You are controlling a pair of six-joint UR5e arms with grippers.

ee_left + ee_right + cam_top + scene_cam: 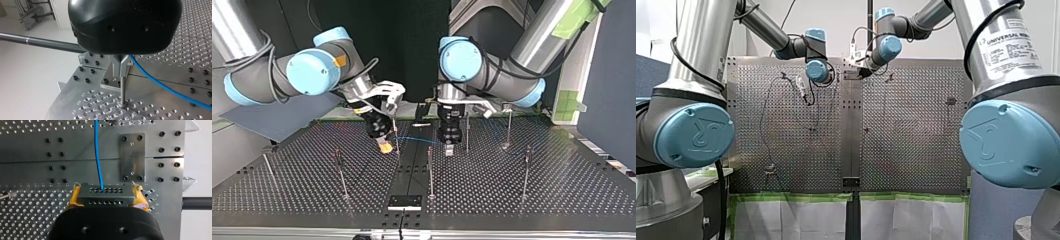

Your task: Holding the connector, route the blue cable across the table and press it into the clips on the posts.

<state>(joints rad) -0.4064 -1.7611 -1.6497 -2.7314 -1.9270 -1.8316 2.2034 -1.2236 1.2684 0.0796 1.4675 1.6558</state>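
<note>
Right hand (107,195) clamps connector (105,198) in yellow pads (75,196), blue cable (97,152) running out — left hand (121,70) pinches a thin metal post, arm label (1008,47) "UNIVERSAL".

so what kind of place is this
Probably a robotics lab bench: my left arm and my right arm over a perforated metal table with thin posts and a blue cable.

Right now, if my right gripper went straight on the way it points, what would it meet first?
The table, likely: my right gripper points down at it, and the connector clamped between its yellow pads would touch first. The top view suggests little gap, though depth is unclear.
</note>
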